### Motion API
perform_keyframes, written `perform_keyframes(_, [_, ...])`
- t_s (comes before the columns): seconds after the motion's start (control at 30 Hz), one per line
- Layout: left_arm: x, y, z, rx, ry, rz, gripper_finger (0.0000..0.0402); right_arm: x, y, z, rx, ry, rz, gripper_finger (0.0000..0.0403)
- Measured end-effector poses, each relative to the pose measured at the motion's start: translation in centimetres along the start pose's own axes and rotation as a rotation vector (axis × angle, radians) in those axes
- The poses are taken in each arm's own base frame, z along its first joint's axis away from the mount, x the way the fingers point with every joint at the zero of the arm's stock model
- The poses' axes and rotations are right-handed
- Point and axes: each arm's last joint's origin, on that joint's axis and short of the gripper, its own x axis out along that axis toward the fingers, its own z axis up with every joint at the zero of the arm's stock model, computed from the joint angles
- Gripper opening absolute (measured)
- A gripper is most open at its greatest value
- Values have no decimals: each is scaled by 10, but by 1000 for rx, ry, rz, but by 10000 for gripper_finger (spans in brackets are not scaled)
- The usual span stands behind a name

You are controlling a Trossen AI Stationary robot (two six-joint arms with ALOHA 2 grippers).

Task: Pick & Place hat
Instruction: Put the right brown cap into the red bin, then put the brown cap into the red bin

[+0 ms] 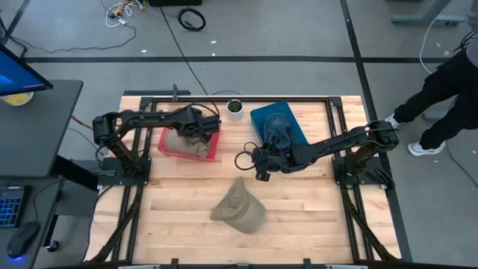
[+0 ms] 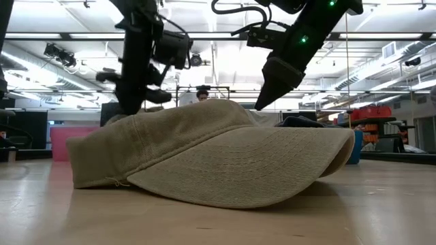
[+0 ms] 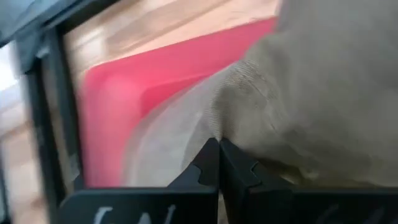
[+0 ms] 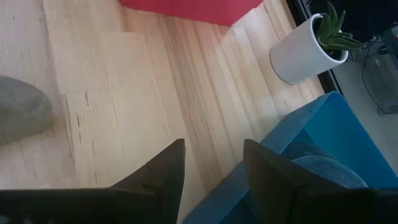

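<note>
— Two hats up top? 
— Yep. High view: one tan hat point(image 1: 239, 207) lay on the table point(image 1: 172, 224), front-centre; another hat point(image 1: 187, 143) sat in the red bin point(image 1: 169, 146) w/ the left gripper point(image 1: 200, 131) on it. 
— Low view? 
— Tan hat filled the foreground. 
— L wrist? 
— Fingers point(image 3: 210, 163) pinched tight on the hat's fabric. 
— R wrist? 
— Right gripper point(image 4: 211, 163) spread apart, empty, over bare wood by the blue bin point(image 4: 323, 143).
</note>
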Motion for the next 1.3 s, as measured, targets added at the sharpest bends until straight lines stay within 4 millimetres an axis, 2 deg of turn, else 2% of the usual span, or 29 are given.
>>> perform_keyframes(0.13, [17, -8, -5, 82, -53, -67, 3, 0, 0, 0, 0, 1, 0, 167])
perform_keyframes(0.27, [25, -12, -9, 217, -66, -118, 3, 0, 0, 0, -1, 1, 0, 167])
perform_keyframes(0.43, [33, -13, -16, 240, -51, -146, 4, 0, 0, 0, 0, 1, 0, 167])
perform_keyframes(0.7, [34, -11, -19, 335, -66, -129, 61, 0, 0, 0, -1, 1, 0, 167])
perform_keyframes(0.87, [15, -8, -14, 346, -99, -106, 102, 0, 0, 0, -1, 2, 0, 167])
perform_keyframes(1.1, [-27, -2, -5, 412, -136, -103, 130, 0, 0, 0, -1, 3, 7, 167])
perform_keyframes(1.3, [-63, 7, -6, 488, -264, -131, 131, -2, 8, 0, -51, 6, 184, 167])
